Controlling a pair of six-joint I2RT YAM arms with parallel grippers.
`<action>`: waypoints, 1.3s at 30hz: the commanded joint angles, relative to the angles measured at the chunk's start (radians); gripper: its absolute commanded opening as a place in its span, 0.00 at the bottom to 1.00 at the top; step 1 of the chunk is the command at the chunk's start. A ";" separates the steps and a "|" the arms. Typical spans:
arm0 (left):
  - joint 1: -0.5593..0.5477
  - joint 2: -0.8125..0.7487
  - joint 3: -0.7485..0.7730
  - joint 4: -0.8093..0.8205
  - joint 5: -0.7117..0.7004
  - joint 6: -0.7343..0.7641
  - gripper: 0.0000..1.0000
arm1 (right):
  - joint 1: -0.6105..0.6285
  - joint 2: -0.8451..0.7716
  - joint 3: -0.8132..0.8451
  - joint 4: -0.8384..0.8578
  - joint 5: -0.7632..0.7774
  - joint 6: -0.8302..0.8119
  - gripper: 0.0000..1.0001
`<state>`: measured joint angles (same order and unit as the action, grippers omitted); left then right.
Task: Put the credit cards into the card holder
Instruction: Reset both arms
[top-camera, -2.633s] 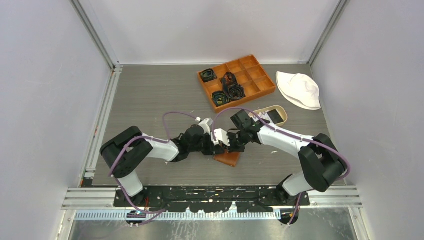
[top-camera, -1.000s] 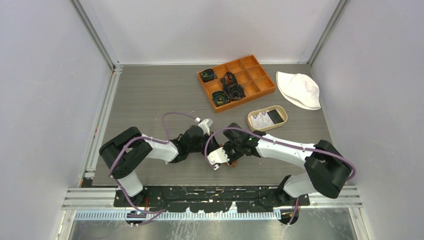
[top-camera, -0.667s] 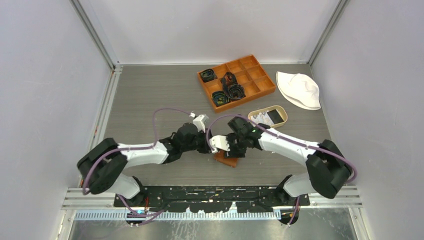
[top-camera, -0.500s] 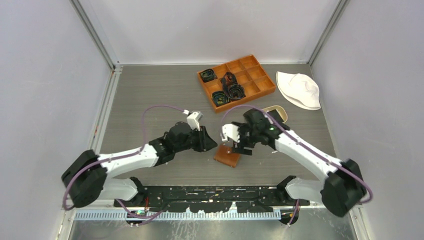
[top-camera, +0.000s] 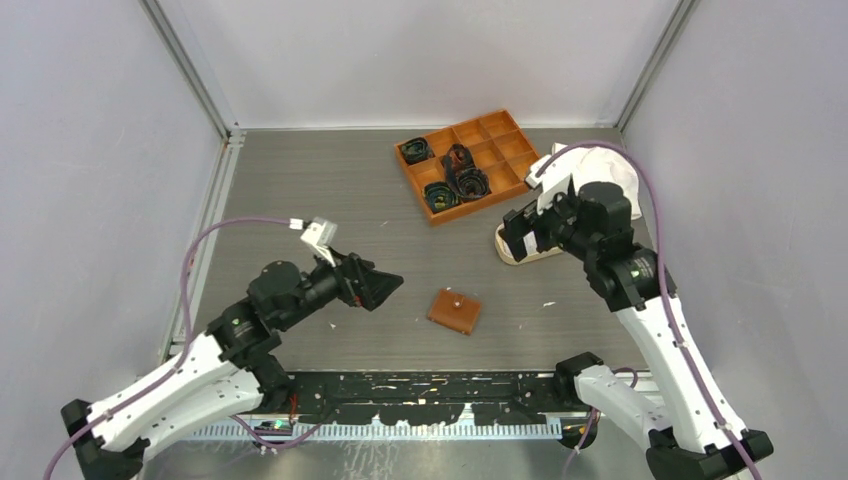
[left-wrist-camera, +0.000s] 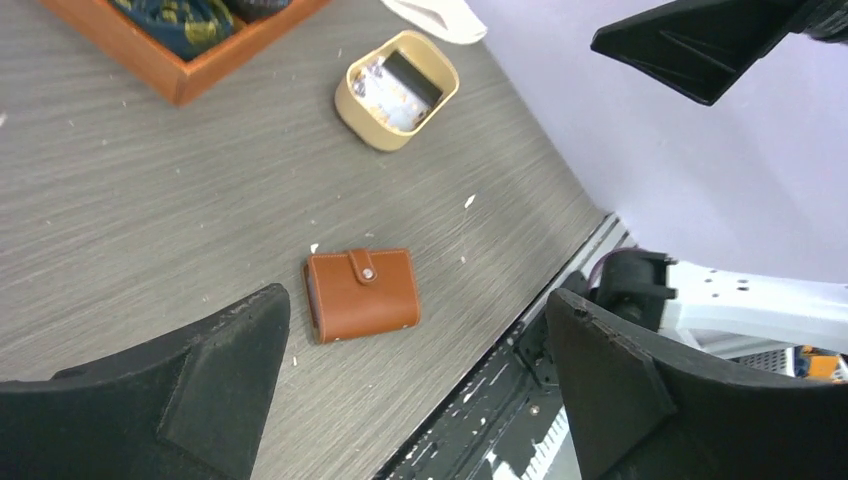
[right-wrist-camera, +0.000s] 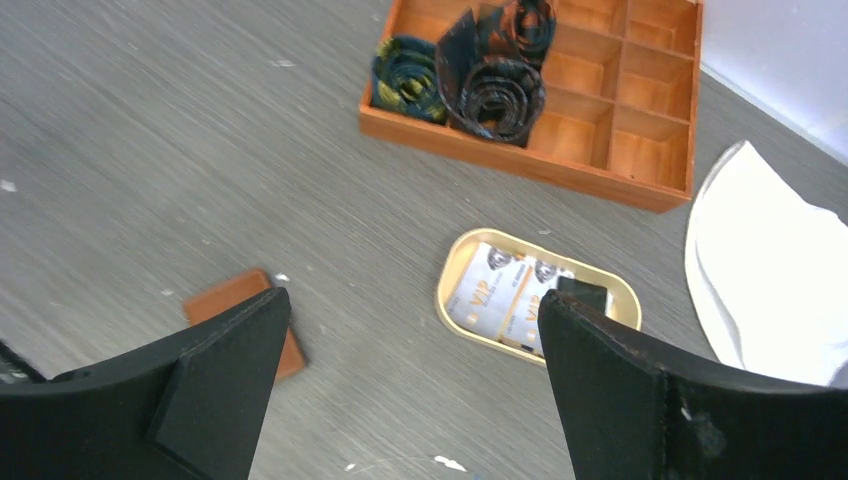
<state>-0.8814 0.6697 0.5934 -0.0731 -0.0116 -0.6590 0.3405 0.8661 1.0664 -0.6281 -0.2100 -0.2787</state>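
Grey bench (top-camera: 300, 200): an orange compartment box (right-wrist-camera: 520, 160) of rolled ties (right-wrist-camera: 495, 85) and a white hat (right-wrist-camera: 770, 290) lie at the back. The left end effector (left-wrist-camera: 415, 305) and right end effector (right-wrist-camera: 415, 300) hang spread wide, the right over the beige oval tray (right-wrist-camera: 447, 290). The card holder (top-camera: 454, 311) lies snapped shut mid-bench, well apart from the credit cards (right-wrist-camera: 505, 290) in the tray.
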 joint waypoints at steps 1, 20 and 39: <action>0.004 -0.125 0.107 -0.131 -0.035 0.036 0.99 | -0.001 -0.024 0.165 -0.094 -0.085 0.146 0.99; 0.004 -0.285 0.238 -0.356 -0.010 0.067 0.99 | -0.040 -0.091 0.269 -0.078 0.098 0.496 0.99; 0.004 -0.326 0.212 -0.401 -0.028 0.094 1.00 | -0.095 -0.088 0.245 -0.060 0.031 0.503 0.99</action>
<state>-0.8810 0.3576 0.7891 -0.4816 -0.0277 -0.5930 0.2565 0.7788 1.3125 -0.7349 -0.1596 0.2134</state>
